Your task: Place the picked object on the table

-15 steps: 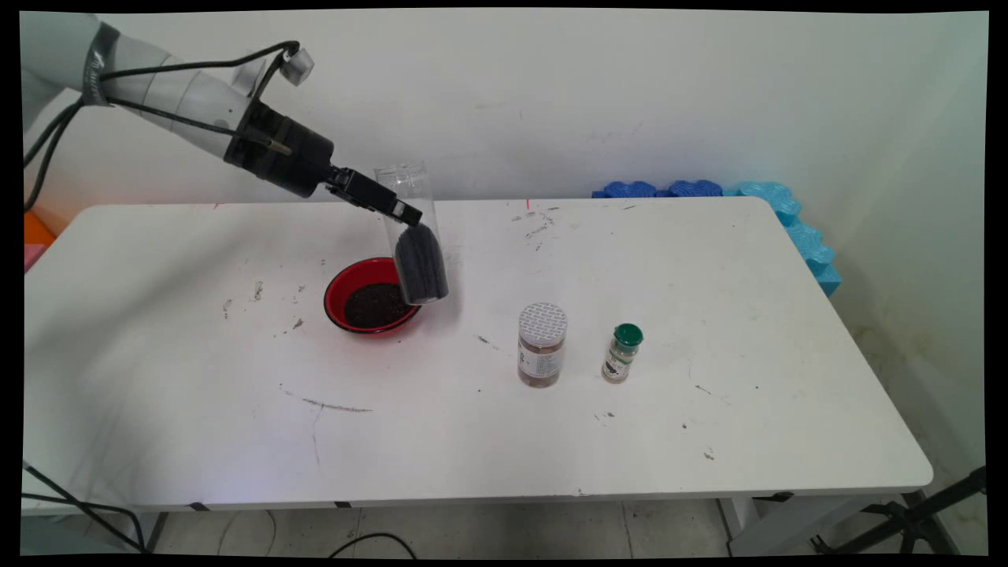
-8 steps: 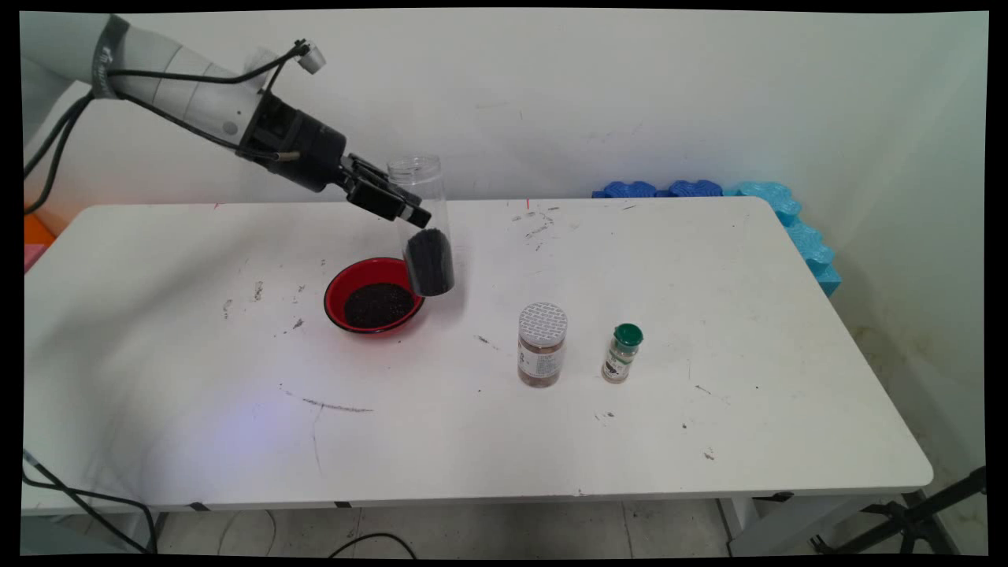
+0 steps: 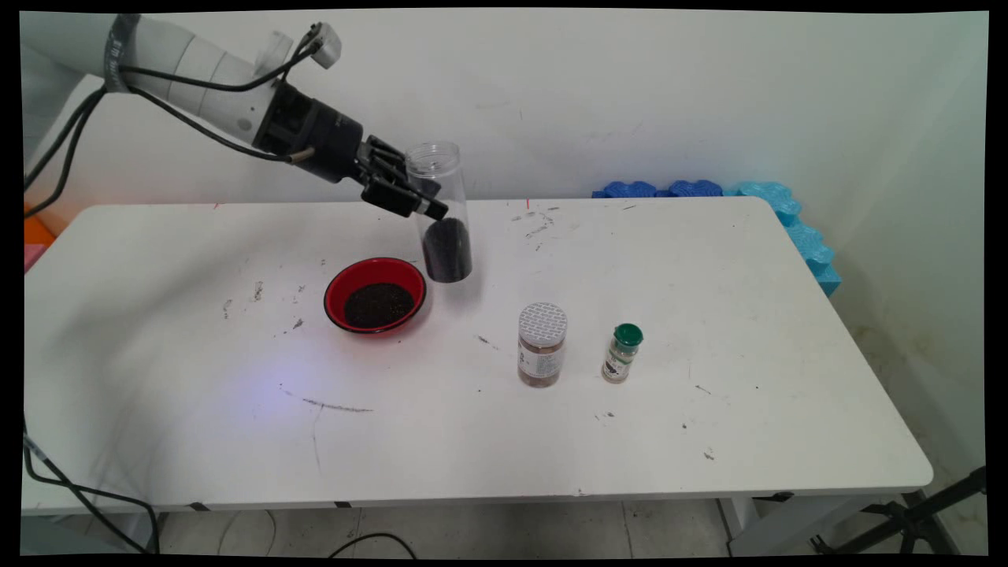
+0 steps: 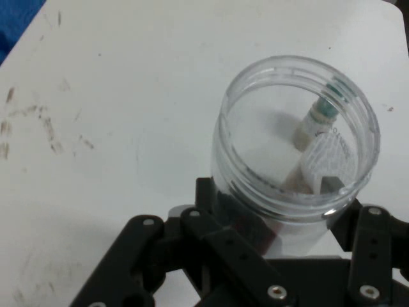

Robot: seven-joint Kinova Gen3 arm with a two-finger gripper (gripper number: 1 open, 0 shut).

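gripper (image 3: 421,206): we see it clenched around the clear jar (image 3: 445,213), held in the air, nearly upright.
jar: open-mouthed, dark grains in its lower part; we place it just right of the red bowl (image 3: 376,295).
bowl: holds dark grains, on the white table (image 3: 748,331).
nearby: a silver-capped jar (image 3: 542,344) and a green-capped bottle (image 3: 623,352), well apart from the gripper.

The clear plastic jar (image 3: 441,213) is glossy and see-through, holding matt black granules. The gripper (image 3: 429,209) is matt black. The red bowl (image 3: 375,294) shines. The white counter (image 3: 709,315) is smooth but scuffed. Blue foam (image 3: 787,216) looks bumpy.
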